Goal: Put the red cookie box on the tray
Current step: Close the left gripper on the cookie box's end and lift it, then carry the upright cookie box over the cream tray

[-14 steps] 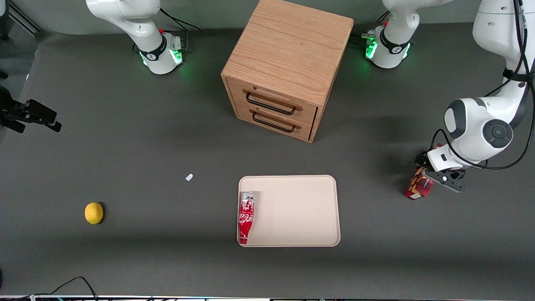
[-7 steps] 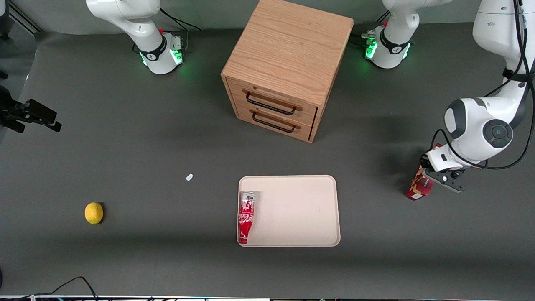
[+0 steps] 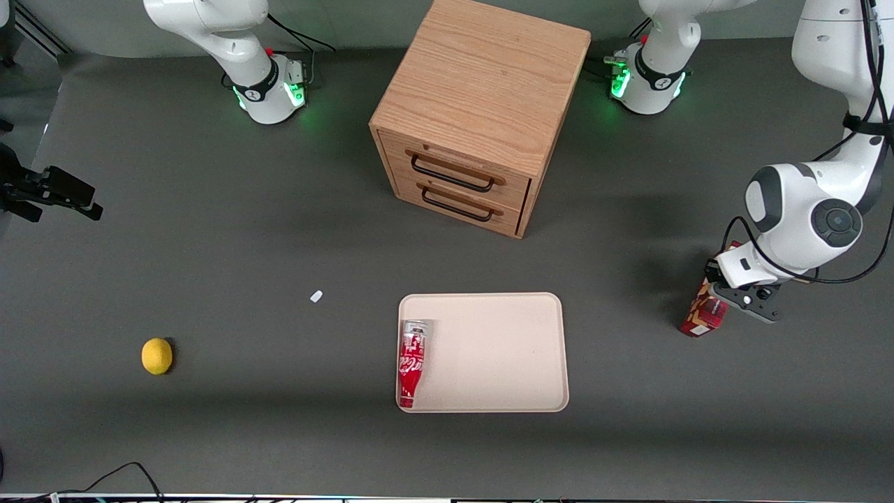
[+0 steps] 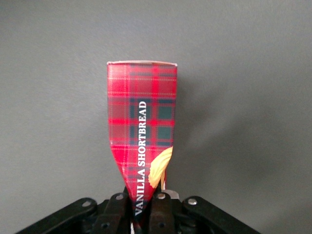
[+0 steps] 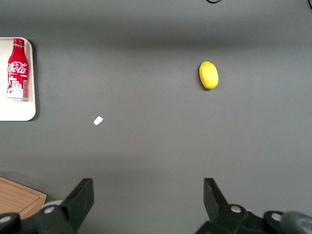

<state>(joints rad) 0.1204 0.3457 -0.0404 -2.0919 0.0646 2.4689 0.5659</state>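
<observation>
The red cookie box [image 3: 701,318] lies on its long narrow side at the working arm's end of the table, well away from the tray [image 3: 503,349]. My left gripper [image 3: 728,299] is down over the middle of its upper side. The left wrist view shows the tartan box [image 4: 142,122] with "VANILLA SHORTBREAD" lettering, pinched narrow between the two black fingers of the gripper [image 4: 144,204], which is shut on it. Whether the box's lower side still touches the table I cannot tell. The beige tray lies nearer the front camera than the drawer cabinet.
A red Coca-Cola bottle [image 3: 411,363] lies in the tray along its edge toward the parked arm. The wooden drawer cabinet [image 3: 482,105] stands mid-table. A yellow lemon [image 3: 156,355] and a small white scrap [image 3: 316,296] lie toward the parked arm's end.
My gripper and the box in it have shifted slightly toward the working arm's end of the table. Everything else is as before.
</observation>
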